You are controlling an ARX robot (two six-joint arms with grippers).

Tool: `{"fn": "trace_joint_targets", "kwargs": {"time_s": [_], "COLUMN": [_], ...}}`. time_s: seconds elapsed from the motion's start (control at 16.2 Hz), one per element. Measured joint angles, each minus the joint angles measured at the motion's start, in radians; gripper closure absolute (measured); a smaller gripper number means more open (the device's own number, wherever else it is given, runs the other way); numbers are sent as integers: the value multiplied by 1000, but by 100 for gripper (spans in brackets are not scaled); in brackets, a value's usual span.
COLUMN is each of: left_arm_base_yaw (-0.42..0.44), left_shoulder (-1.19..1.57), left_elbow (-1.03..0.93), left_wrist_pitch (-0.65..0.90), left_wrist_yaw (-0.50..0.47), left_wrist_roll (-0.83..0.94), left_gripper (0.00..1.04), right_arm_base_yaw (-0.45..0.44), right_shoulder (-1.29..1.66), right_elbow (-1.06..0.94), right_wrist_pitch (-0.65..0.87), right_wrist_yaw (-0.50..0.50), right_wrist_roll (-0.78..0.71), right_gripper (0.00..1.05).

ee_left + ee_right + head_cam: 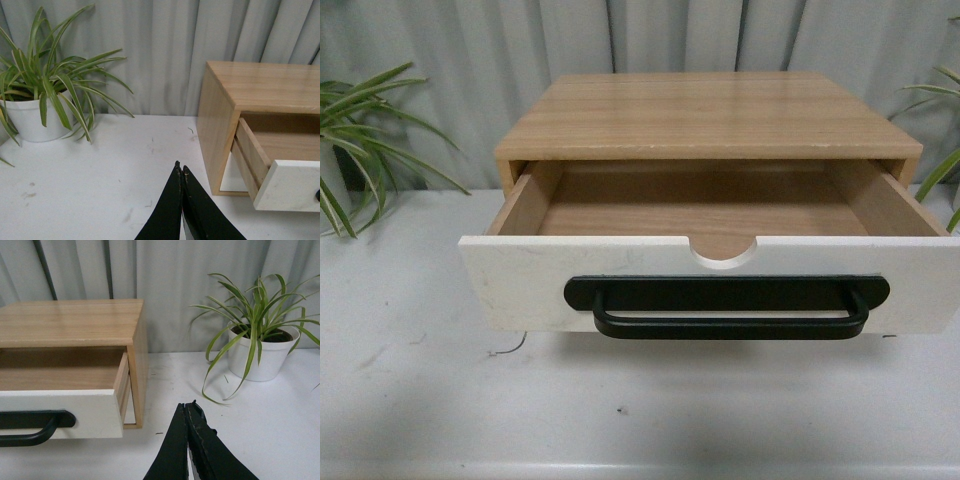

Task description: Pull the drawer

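The drawer (60,405) stands pulled out of the wooden cabinet (75,322), interior exposed. The right gripper (186,412) hangs clear, fingertips pressed together. A potted plant (257,352) sits nearby.

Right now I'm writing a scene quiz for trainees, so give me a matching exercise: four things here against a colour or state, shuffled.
Column one:
1. drawer
2. bar handle
3. left gripper
4. cabinet top

Column two:
A. black
B. shut, holding nothing
C. pulled open, nothing seen inside
D. light wood

Pairs: 1-C, 2-A, 3-B, 4-D
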Motion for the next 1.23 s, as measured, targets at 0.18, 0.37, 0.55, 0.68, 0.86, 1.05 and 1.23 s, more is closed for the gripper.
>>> {"fn": "trace_joint_targets", "kwargs": {"time_s": [0.18, 0.37, 0.55, 0.68, 0.86, 1.05, 1.23], "left_arm_base_yaw": [0, 0, 0, 0, 0, 0, 0], "left_shoulder": [-38, -126, -184, -214, -330, -405, -405], "left_elbow": [-33, -33, -33, -33, -32, -32, -32], "left_wrist_pitch": [-6, -79, -140, -172, -336, -379, -375], "left_wrist_yaw": [0, 0, 0, 0, 0, -1, 0], "left_wrist_roll": [0, 0, 0, 0, 0, 0, 0], "left_gripper": [103, 103, 103, 103, 103, 103, 103], "right_arm_base_yaw": [0, 0, 0, 0, 0, 0, 0], "right_shoulder": [-35, -92, -256, -278, -278, -278, -278], "right_elbow": [-26, -26, -25, -25, -25, -25, -25], "right_wrist_pitch": [1, -51, -249, -254, -245, -245, -245], "right_wrist_yaw": [0, 0, 0, 1, 0, 1, 1], "right_wrist_roll": [0, 0, 0, 1, 3, 3, 3], "right_gripper": [103, 103, 103, 103, 103, 103, 103]}}
